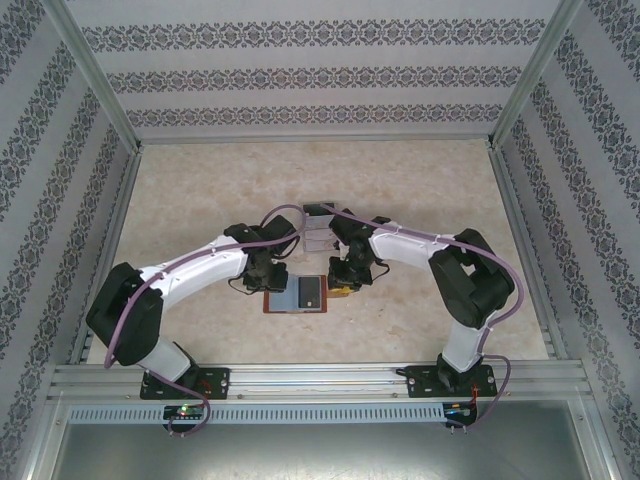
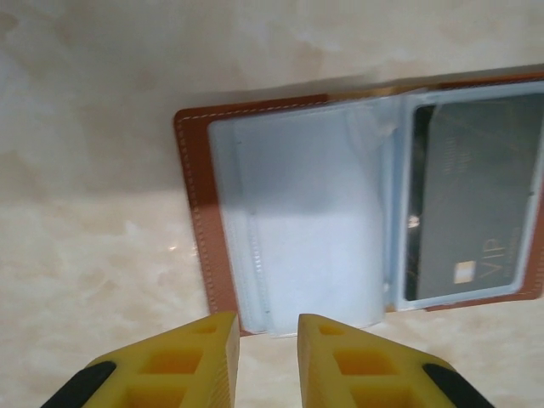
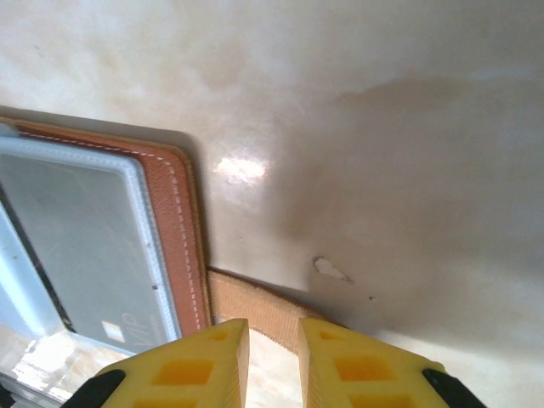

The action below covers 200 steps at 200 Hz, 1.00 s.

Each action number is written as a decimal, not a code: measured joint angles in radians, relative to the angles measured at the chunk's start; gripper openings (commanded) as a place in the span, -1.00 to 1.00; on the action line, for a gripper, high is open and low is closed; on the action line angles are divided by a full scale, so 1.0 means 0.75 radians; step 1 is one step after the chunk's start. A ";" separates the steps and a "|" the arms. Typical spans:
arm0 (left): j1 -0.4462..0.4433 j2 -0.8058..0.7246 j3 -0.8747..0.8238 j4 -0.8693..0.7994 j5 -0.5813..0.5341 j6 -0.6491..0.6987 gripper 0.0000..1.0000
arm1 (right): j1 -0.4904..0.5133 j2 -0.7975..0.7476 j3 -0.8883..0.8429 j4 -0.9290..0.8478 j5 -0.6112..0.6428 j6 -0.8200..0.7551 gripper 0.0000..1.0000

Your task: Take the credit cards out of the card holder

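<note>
The left jaws stand a narrow gap apart with nothing between them. Just ahead of their tips the brown wallet [image 2: 202, 212] lies open and flat on the desk [image 2: 93, 110]. Its pale clear sleeves [image 2: 297, 221] are straight ahead, and a dark card [image 2: 476, 195] sits in a pocket ahead to the right. The right jaws, just as narrowly parted and holding nothing, sit over the wallet's strap [image 3: 255, 306], with the wallet ahead to their left.
</note>
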 measured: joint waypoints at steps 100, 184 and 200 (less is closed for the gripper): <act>0.054 -0.034 -0.199 0.440 0.346 -0.138 -0.77 | 0.019 -0.048 -0.022 0.123 -0.088 0.116 -0.53; 0.131 -0.026 -0.313 0.698 0.502 -0.240 -0.88 | 0.053 -0.035 -0.051 0.279 -0.181 0.211 -0.55; 0.131 -0.017 -0.313 0.712 0.517 -0.245 -0.88 | 0.053 -0.020 -0.052 0.290 -0.182 0.214 -0.54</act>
